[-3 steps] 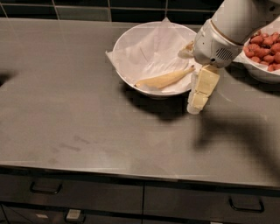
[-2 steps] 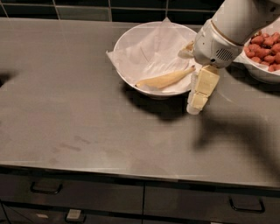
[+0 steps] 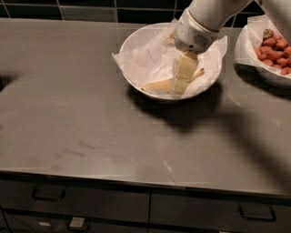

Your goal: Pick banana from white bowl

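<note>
The gripper (image 3: 180,86) is above the white bowl (image 3: 136,45), with its cream tip seen across the middle of the banana (image 3: 157,85). Whether the jaws are apart or together cannot be told from this angle; the banana's midsection is hidden behind the tip. The banana is seen lying on the crinkled paper (image 3: 119,58) inside the bowl: its pale yellow body runs out to the left of the gripper, and its thin stem end shows just to the right, angled upward. The paper's corners are spread past the rim on both sides. The white arm (image 3: 207,13) is extended down from the upper right. To the right, well apart, a second bowl (image 3: 254,68) of red strawberries (image 3: 273,52) is placed. Both bowls are carried by a grey counter (image 3: 68,113), below which drawer handles (image 3: 47,196) are visible.
</note>
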Controlling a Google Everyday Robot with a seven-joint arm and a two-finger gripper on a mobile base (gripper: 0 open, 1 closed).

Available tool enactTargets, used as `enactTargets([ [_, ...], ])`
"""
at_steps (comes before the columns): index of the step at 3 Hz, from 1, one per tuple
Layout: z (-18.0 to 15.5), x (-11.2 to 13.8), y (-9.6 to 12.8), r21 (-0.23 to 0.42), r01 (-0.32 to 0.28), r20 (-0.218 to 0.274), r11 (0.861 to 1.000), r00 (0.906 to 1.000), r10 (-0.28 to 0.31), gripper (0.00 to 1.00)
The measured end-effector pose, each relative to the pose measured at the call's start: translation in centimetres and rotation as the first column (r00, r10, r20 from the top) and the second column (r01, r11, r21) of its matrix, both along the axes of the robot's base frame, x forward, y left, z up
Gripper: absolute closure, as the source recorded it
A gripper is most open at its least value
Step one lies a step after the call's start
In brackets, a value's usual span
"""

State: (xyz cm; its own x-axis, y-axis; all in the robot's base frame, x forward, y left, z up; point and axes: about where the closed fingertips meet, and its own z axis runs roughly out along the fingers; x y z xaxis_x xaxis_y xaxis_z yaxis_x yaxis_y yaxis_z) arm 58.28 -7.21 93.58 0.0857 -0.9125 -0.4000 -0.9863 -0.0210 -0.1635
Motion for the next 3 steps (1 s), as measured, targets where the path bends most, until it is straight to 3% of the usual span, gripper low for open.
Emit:
enactTargets([
  [1,-0.4,5.0,5.0,-0.018,-0.038,0.019,0.999,0.9991,0.038,0.0],
  [2,-0.6,7.9,8.4,-0.027,-0.065,0.033,0.998,0.9973,0.066,0.0],
  [3,-0.8,9.6,10.3,-0.031,-0.079,0.042,0.996,0.9959,0.08,0.0],
])
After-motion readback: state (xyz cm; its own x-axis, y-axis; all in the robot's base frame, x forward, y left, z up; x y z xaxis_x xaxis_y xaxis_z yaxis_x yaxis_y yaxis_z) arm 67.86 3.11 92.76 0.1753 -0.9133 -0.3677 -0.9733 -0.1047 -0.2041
